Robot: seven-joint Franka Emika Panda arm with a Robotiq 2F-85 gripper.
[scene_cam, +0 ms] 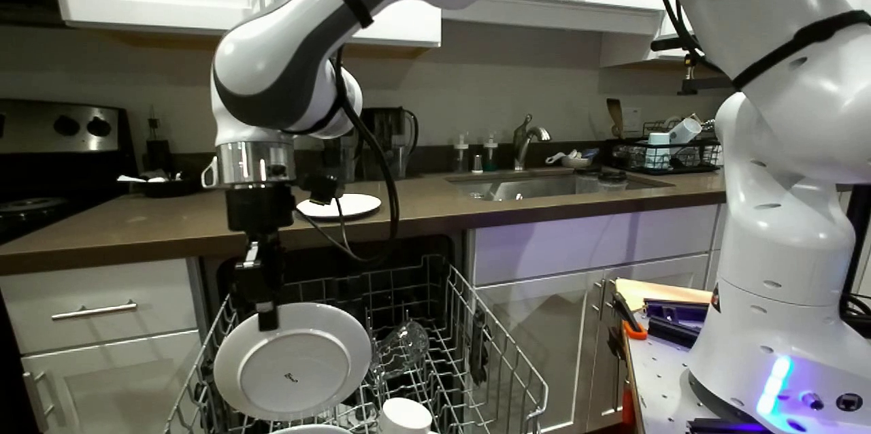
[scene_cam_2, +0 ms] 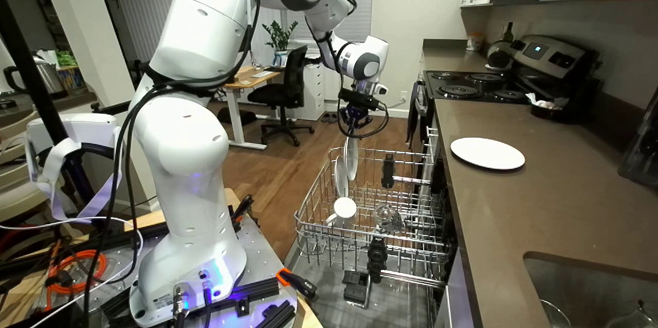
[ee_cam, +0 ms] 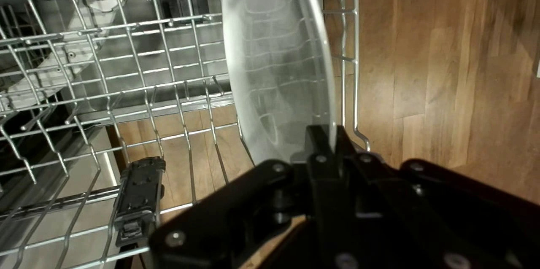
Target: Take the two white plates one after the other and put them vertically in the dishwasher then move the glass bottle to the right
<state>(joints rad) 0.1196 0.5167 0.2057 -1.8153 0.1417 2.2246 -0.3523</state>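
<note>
My gripper [ee_cam: 331, 136] is shut on the rim of a white plate [ee_cam: 274, 71], holding it upright. In both exterior views this plate [scene_cam: 292, 366] hangs below the fingers, partly inside the rack [ee_cam: 181, 83] of the pulled-out dishwasher [scene_cam: 435, 248]; whether it touches the tines I cannot tell. Close beside it, a second white plate [scene_cam_2: 341, 176] stands upright in the rack. Another white plate [scene_cam_2: 487, 153] lies flat on the counter. A clear glass thing [scene_cam: 401, 349] lies in the rack; I cannot tell whether it is the glass bottle.
Near the plates in the rack sits a white cup [scene_cam_2: 344, 208]. The brown counter [scene_cam_2: 560, 189] runs along the dishwasher, with a sink [scene_cam: 544, 186] and a dark pitcher [scene_cam: 384, 138] on it. Wooden floor [ee_cam: 422, 71] shows beyond the rack's side.
</note>
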